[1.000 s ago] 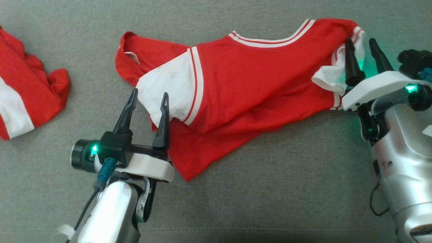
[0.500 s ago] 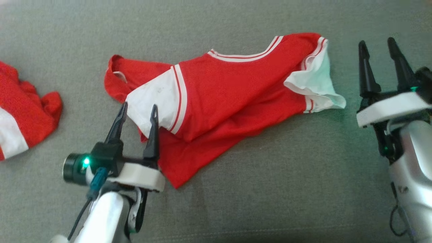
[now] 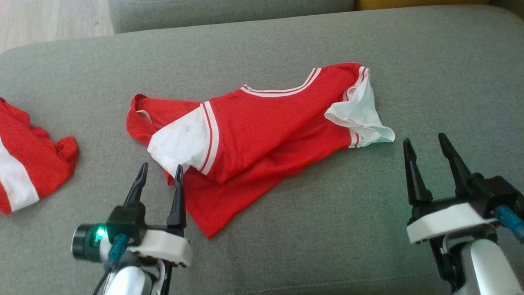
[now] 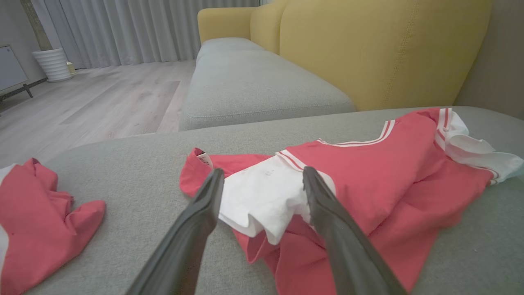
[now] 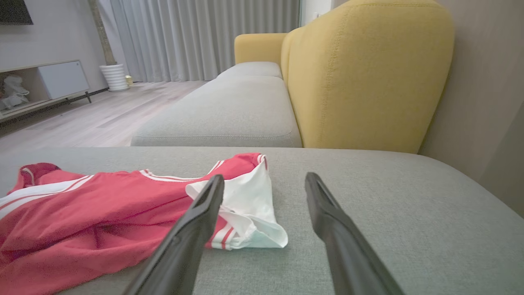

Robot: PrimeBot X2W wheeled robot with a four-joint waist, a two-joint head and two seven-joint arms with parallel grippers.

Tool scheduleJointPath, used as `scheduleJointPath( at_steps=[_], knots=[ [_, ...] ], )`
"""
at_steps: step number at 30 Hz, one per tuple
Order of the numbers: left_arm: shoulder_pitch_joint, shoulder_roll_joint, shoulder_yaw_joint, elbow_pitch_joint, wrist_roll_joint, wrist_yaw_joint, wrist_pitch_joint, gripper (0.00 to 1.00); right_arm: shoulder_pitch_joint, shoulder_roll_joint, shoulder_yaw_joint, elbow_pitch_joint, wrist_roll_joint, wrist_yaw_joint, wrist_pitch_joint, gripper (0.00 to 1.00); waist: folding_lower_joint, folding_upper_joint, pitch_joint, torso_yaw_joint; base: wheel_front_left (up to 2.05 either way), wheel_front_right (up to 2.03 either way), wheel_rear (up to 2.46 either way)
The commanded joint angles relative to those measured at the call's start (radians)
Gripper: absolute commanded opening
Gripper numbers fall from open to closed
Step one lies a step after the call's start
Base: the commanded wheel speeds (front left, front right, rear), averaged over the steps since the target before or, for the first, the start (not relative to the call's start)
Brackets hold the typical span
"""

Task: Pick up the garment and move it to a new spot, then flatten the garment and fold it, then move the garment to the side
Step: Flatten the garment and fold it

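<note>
The right gripper [image 3: 424, 138], whose fingers a second ago stood at the white right sleeve [image 3: 362, 119], has let the cloth go and drawn back toward the near right, so a strip of bare grey sofa cushion [image 3: 327, 229] now lies between its tips and the sleeve; the head camera has also tilted up over that second, so the shift of the whole picture is not a move of the cloth. The garment [image 3: 262, 135], a red jersey with white sleeves and striped trim, lies loose in the middle of the cushion, spread sideways but creased, with its body doubled over itself and a red corner pointing toward the near edge. This reads as the end of the placing step: the jersey sits at its new spot, and flattening and folding are yet to be done. The right jaws stand wide apart and empty, touching nothing. The left gripper [image 3: 161, 166] is at the near edge of the white left sleeve [image 3: 178, 141], its jaws likewise spread wide and holding nothing; whether its right tip brushes the sleeve's edge I cannot tell. A second red garment [image 3: 28, 164] lies bunched at the far left, well apart
</note>
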Motion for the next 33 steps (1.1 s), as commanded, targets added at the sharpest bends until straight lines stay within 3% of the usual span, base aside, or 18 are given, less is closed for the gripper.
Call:
scheduleJointPath(
  at_steps=[1,7,17,23,31,32,33],
  knots=[
    [-0.024,0.016,0.044,-0.031,-0.005,0.007,-0.006,1.00,-0.016,-0.003,0.015,-0.046,-0.007,0.007,0.005,1.00,0.0001,-0.0001,-0.003,-0.002,0.00,0.00,0.00],
    [-0.009,0.021,0.048,-0.039,-0.013,0.015,-0.005,1.00,0.035,0.020,0.011,-0.125,-0.018,0.007,0.049,1.00,0.0001,-0.0001,-0.007,-0.004,0.00,0.00,0.00],
    [-0.010,0.021,0.040,-0.038,-0.022,0.019,0.003,1.00,0.043,0.033,0.015,-0.153,-0.013,0.007,0.065,1.00,0.0001,-0.0001,-0.003,0.001,0.00,0.00,0.00],
    [-0.014,0.008,0.013,0.009,-0.068,-0.023,0.084,1.00,0.039,0.038,0.025,-0.156,-0.003,0.007,0.068,1.00,0.0001,-0.0001,0.012,0.000,0.00,0.00,0.00],
    [-0.079,-0.023,0.002,0.171,-0.147,-0.085,0.167,1.00,0.019,0.043,0.046,-0.146,0.018,0.007,0.064,1.00,0.0001,-0.0001,0.053,-0.025,0.00,0.00,0.00],
    [-0.087,-0.027,0.001,0.188,-0.160,-0.098,0.169,0.65,0.018,0.044,0.046,-0.144,0.021,0.007,0.063,1.00,0.0001,-0.0001,0.057,-0.028,0.00,0.00,0.00],
    [-0.096,-0.030,-0.001,0.198,-0.165,-0.108,0.161,0.00,0.016,0.044,0.047,-0.142,0.022,0.007,0.062,1.00,0.0001,-0.0001,0.061,-0.032,0.00,0.00,0.00]
  ],
)
